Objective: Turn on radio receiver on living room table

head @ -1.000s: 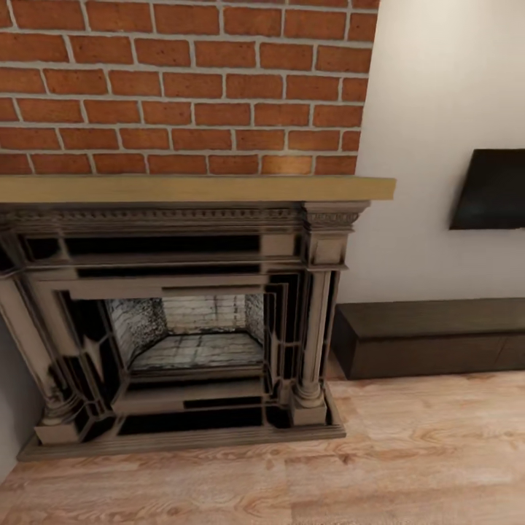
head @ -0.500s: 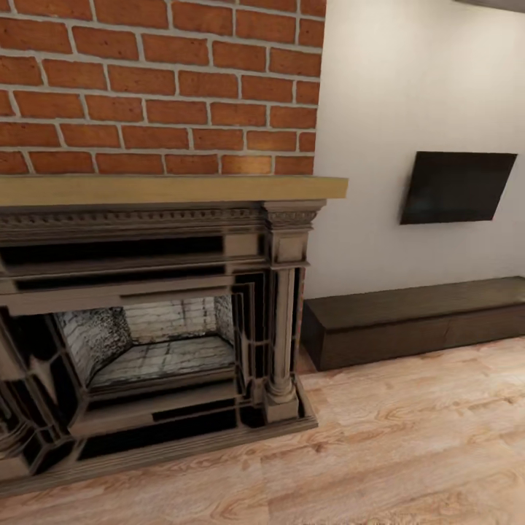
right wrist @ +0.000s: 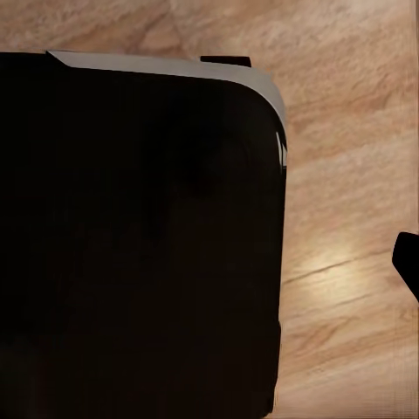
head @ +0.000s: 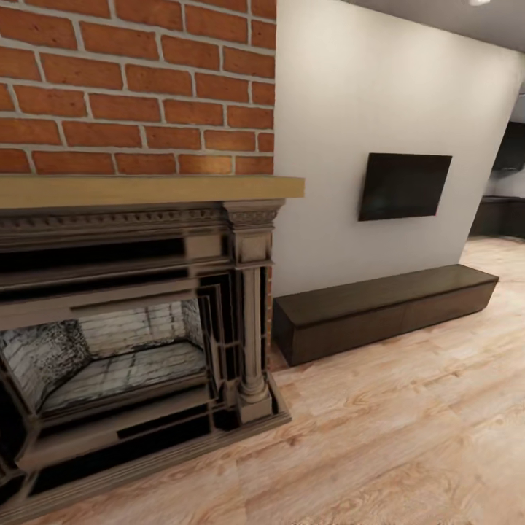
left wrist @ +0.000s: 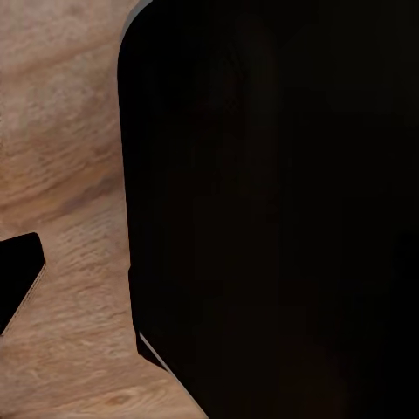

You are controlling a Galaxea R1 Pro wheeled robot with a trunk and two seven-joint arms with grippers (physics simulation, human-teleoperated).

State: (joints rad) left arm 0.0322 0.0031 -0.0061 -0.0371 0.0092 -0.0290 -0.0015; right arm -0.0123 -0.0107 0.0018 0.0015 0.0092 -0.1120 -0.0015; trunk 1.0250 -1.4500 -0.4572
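The radio receiver and the glossy grey coffee table are out of view. The head view faces a brick wall (head: 131, 87) with a dark carved fireplace (head: 146, 328) on light wood plank floor (head: 408, 430). In the left wrist view a large black body (left wrist: 279, 209) hangs over the floor, with a small dark tip (left wrist: 17, 279) at the picture's edge. A similar black body (right wrist: 140, 244) and dark tip (right wrist: 408, 262) appear in the right wrist view. Whether either gripper is open or shut cannot be read.
A wooden mantel shelf (head: 146, 191) tops the fireplace. Right of it, a black screen (head: 403, 186) hangs on the pale wall above a long low dark cabinet (head: 379, 310). A darker room opening (head: 503, 204) lies at the far right. Open floor stretches in front.
The camera has swung to the right: the fireplace has slid leftward in the picture, and the low cabinet's far end and the far opening have come into view.
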